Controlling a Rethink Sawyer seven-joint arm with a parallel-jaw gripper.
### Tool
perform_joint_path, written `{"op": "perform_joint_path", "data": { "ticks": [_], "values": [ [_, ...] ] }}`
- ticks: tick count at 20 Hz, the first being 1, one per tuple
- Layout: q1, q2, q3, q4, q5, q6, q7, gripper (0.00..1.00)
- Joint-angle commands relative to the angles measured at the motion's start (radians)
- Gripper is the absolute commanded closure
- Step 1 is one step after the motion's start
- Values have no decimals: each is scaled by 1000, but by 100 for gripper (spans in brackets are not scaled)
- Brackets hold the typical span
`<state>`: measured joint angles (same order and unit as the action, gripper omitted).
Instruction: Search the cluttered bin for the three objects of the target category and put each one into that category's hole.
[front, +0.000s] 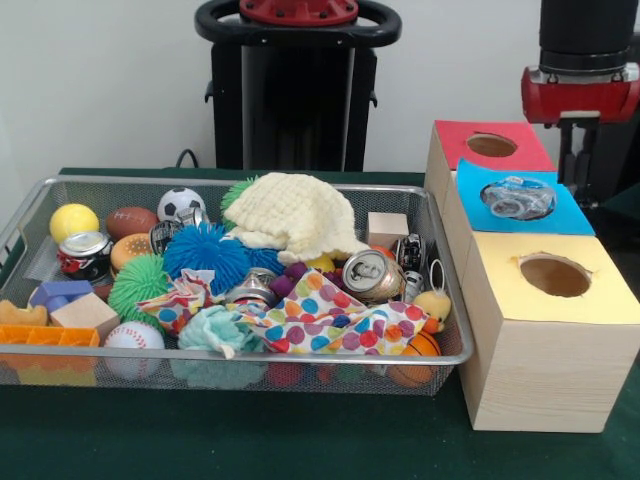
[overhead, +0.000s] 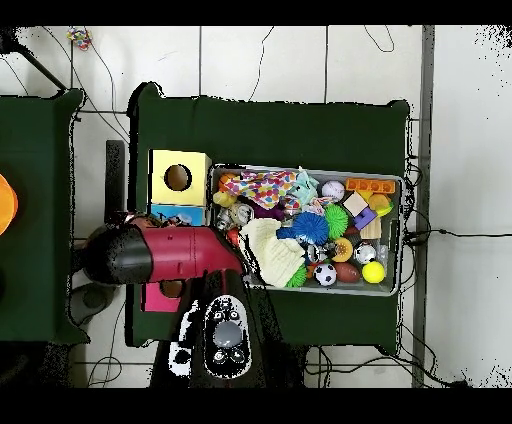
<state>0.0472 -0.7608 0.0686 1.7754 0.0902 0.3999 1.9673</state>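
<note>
Three wooden boxes with holes in their tops stand right of the bin: red-topped, blue-topped and yellow-topped. A crushed clear plastic bottle sits in the blue box's hole. Cans lie in the wire bin: a silver one by the spotted cloth, a red and black one at the left, a dark one near the right wall. My gripper hangs just right of the red and blue boxes, its fingers in view. From overhead the red arm covers the blue box.
The bin also holds a cream knitted cloth, a spotted cloth, spiky balls, sports balls, wooden blocks and an orange toy. A green cloth covers the table.
</note>
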Motion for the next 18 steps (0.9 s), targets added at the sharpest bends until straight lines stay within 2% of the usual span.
{"op": "perform_joint_path", "data": {
  "ticks": [1, 18],
  "values": [
    [-25, 40, -44, 16, -73, 65, 63, 100],
    [4, 49, -49, 50, -53, 43, 123, 100]
  ]
}}
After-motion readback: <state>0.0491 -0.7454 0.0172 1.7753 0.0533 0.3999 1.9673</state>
